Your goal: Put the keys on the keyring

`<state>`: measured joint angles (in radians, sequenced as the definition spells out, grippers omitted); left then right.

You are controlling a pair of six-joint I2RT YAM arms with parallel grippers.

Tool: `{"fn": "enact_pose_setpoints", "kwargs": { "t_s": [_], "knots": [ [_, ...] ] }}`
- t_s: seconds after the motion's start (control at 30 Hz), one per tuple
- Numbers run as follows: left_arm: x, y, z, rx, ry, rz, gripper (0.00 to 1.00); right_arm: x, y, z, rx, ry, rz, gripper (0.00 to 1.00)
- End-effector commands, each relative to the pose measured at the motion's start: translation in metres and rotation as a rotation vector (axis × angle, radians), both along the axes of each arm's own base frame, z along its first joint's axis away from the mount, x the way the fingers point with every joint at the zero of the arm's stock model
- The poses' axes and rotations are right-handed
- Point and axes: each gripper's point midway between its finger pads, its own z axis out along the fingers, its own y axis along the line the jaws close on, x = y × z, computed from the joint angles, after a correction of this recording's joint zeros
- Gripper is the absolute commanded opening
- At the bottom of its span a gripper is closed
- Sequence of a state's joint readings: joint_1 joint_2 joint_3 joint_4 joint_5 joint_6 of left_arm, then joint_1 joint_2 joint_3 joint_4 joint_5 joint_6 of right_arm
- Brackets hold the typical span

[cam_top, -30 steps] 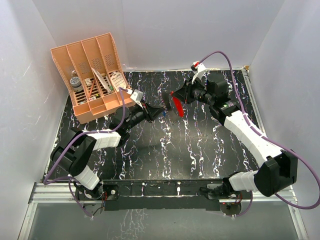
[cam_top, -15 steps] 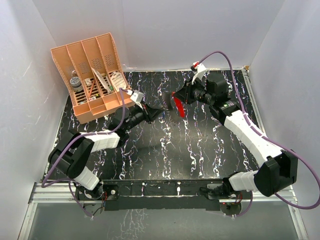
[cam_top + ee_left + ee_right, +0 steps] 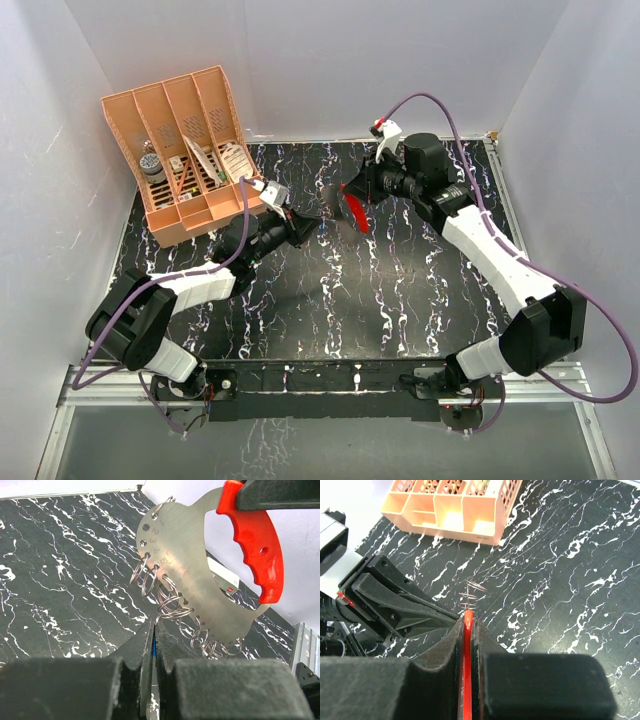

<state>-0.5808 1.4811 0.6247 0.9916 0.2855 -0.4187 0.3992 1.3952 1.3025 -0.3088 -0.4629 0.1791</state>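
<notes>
**The key was pinched tight, right by the keyring – not put on yet.**

The left end effector (image 3: 152, 630) had been shut all the way a moment before, and a thin blue bit of the key (image 3: 154, 647) was squeezed between its fingers (image 3: 136, 652), just under the little wire rings (image 3: 170, 605) of the keyring (image 3: 185, 545). The keyring was held up over the desk (image 3: 380, 300), its red side gripped by the right end effector (image 3: 352, 190). The key was judged ready to be slid onto a ring. The orange tray (image 3: 185, 150) was well apart – nothing was seen in the way.
</notes>
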Motion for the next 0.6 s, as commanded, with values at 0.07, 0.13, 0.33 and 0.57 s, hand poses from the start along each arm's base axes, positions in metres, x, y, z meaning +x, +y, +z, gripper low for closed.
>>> {"fn": "enact_pose_setpoints", "kwargs": {
  "t_s": [0.07,0.13,0.33,0.57],
  "knots": [
    [0.008,0.000,0.015,0.010,-0.056,0.022,0.00,0.000,0.007,0.016,-0.040,-0.033,0.072,0.00],
    [0.009,0.000,0.015,0.013,-0.058,0.024,0.00,-0.002,0.009,0.011,-0.056,-0.017,0.090,0.00],
    [0.011,-0.004,0.016,0.023,-0.061,0.010,0.00,-0.007,0.018,-0.006,-0.108,0.022,0.135,0.00],
    [0.008,-0.011,0.015,0.021,-0.052,-0.013,0.00,-0.007,0.026,-0.012,-0.147,0.032,0.146,0.00]
  ]
}}
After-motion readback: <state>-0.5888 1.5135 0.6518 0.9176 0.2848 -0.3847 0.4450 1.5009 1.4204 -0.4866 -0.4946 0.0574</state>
